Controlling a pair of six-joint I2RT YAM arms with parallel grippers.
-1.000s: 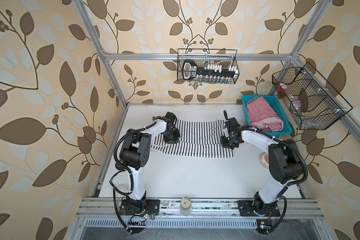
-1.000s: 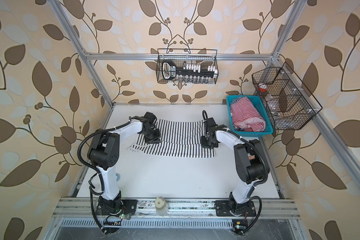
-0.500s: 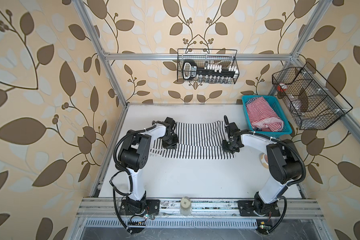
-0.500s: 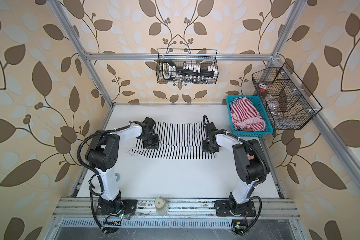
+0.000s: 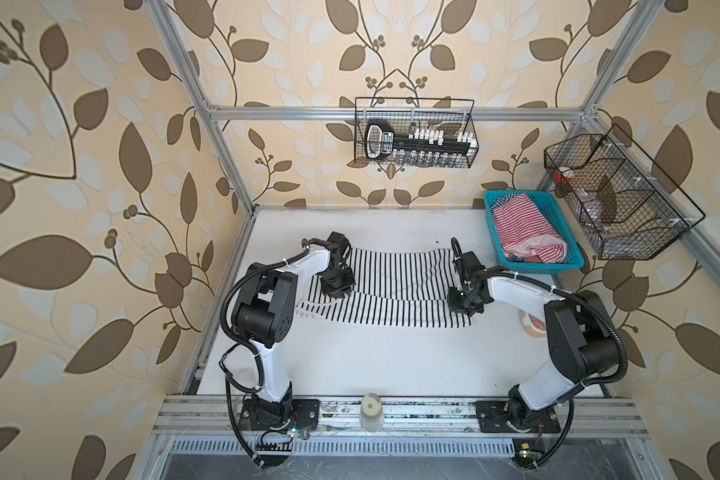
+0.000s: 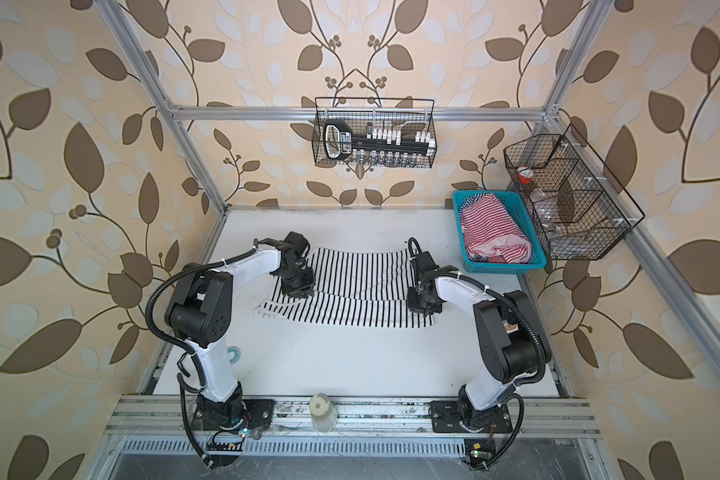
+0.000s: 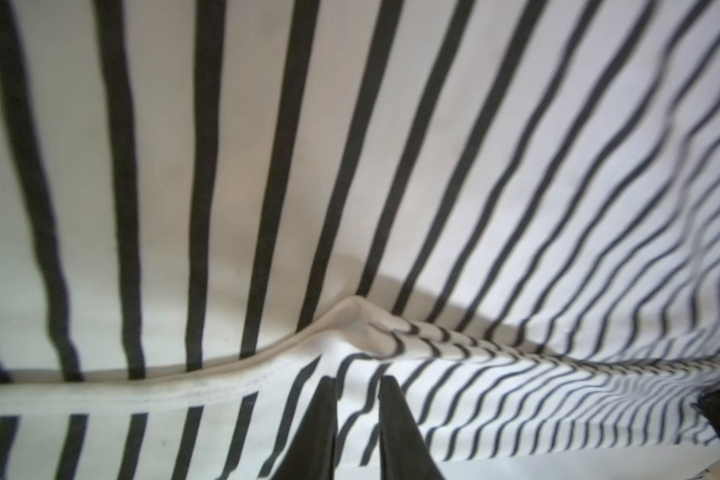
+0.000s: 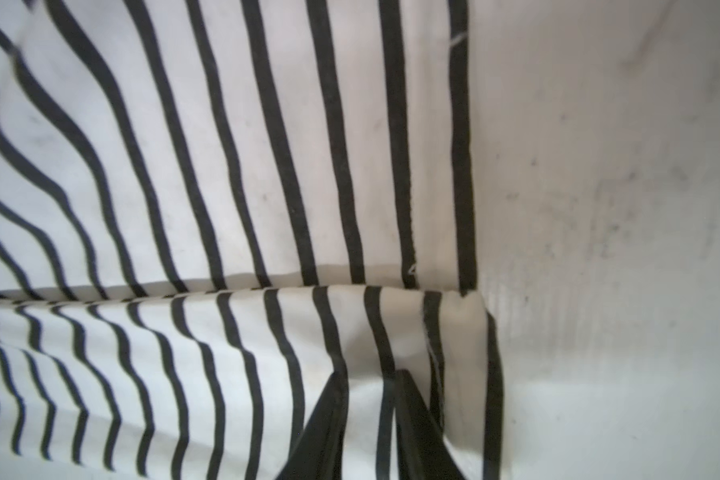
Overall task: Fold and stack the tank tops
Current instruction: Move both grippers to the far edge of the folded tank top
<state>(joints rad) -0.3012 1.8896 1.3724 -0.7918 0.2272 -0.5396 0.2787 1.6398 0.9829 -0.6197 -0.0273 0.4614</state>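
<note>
The black-striped tank top (image 5: 391, 286) (image 6: 358, 286) lies spread across the middle of the white table, with a folded layer's edge running across it. My left gripper (image 5: 338, 293) (image 6: 298, 296) rests on its left part, pointing down. In the left wrist view this gripper (image 7: 357, 380) stands slightly open, with striped cloth showing in the narrow gap. My right gripper (image 5: 460, 309) (image 6: 422, 309) rests on the right end by the folded corner. It (image 8: 371, 374) is also slightly open over the cloth. The red-striped tank top (image 5: 520, 226) (image 6: 493, 228) lies crumpled in the basket.
A blue plastic basket (image 5: 541, 268) stands at the back right of the table. Wire baskets hang on the back wall (image 5: 414, 139) and on the right frame (image 5: 616, 195). A tape roll (image 5: 531, 324) lies by the right arm and a white bottle (image 5: 371, 409) stands at the front rail.
Both grippers have moved toward the front of the table, drawing the striped cloth with them into a fold. Their jaws have parted a little.
</note>
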